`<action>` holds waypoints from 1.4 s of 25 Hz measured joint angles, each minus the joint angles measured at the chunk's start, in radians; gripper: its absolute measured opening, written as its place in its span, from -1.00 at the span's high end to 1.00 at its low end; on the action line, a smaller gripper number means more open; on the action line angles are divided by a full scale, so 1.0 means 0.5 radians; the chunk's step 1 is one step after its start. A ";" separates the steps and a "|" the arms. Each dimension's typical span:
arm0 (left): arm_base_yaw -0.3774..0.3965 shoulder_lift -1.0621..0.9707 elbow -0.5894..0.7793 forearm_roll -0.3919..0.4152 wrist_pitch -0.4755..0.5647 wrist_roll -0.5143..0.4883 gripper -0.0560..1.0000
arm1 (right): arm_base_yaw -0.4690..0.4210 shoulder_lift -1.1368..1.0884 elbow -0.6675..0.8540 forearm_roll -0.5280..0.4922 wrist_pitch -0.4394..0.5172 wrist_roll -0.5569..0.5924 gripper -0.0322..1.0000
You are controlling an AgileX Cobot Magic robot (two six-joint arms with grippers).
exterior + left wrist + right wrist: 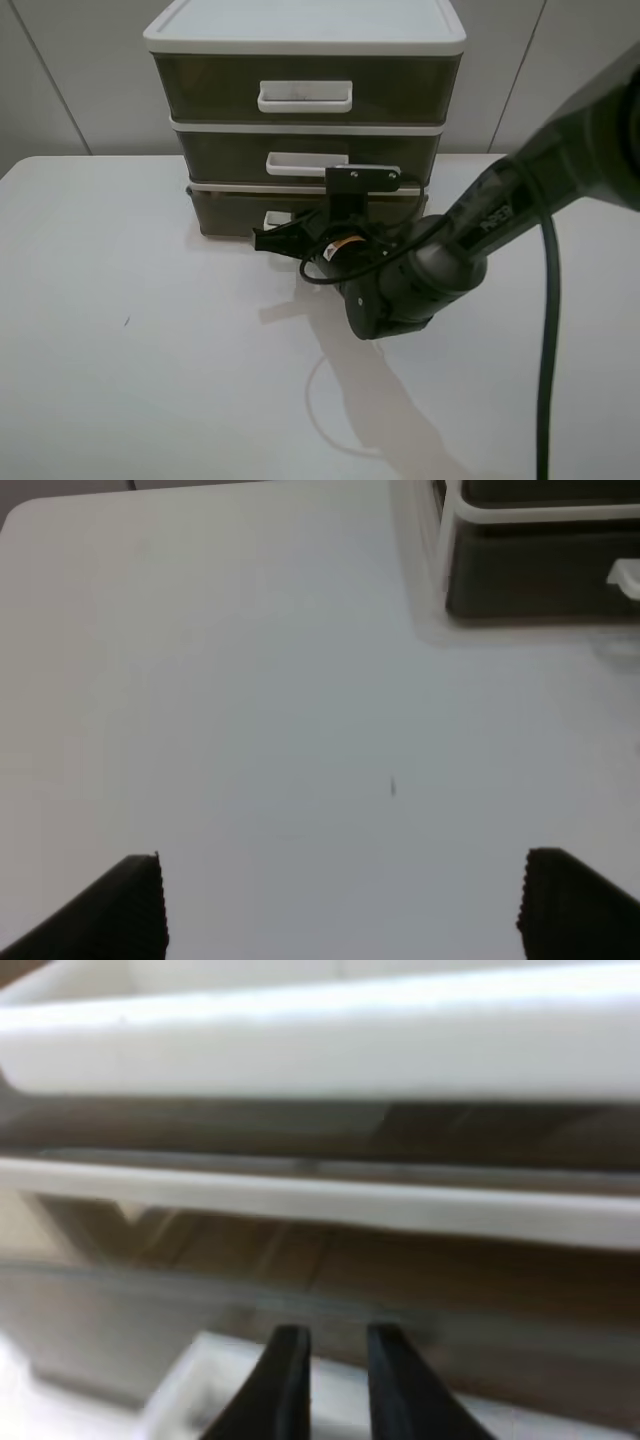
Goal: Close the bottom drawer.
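Shallow smoky-brown translucent plastic bottom drawer [228, 212], lowest in the white-framed cabinet [300, 40] at the white desk's [120, 380] far edge, is seemingly sitting slightly out; right jaws, nearly pressed together and empty, are meeting its front, presumably to push, while left jaws are idling spread wide.

bottom drawer [225, 212]: smoky translucent plastic; table [120, 380]: smooth matt white; right end effector [260, 240]: matt black

The cabinet [305, 30] stood at the table's [120, 380] back; the right gripper [258, 239] sat just before the bottom drawer [225, 212]
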 joint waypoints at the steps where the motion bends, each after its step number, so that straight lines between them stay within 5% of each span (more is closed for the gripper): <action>1: 0.000 0.000 0.000 0.000 0.000 0.000 -0.47 | 0.000 0.005 -0.013 0.029 0.000 0.000 0.83; 12: 0.000 0.000 0.000 0.000 0.000 0.000 -0.47 | 0.046 -0.019 0.007 0.043 0.032 0.000 0.83; 23: 0.000 0.000 0.000 0.000 0.000 0.000 -0.47 | 0.227 -0.737 0.675 0.033 0.159 -0.240 0.77; 26: 0.000 0.000 0.000 0.000 0.000 0.000 -0.47 | 0.170 -1.023 0.864 0.031 0.332 -0.253 0.44; 30: 0.000 0.000 0.000 0.000 0.000 0.000 -0.47 | -0.062 -1.441 1.044 0.033 0.678 -0.255 -0.38; 35: 0.000 0.000 0.000 0.000 0.000 0.000 -0.47 | -0.536 -2.015 1.116 -0.006 1.329 -0.257 -0.64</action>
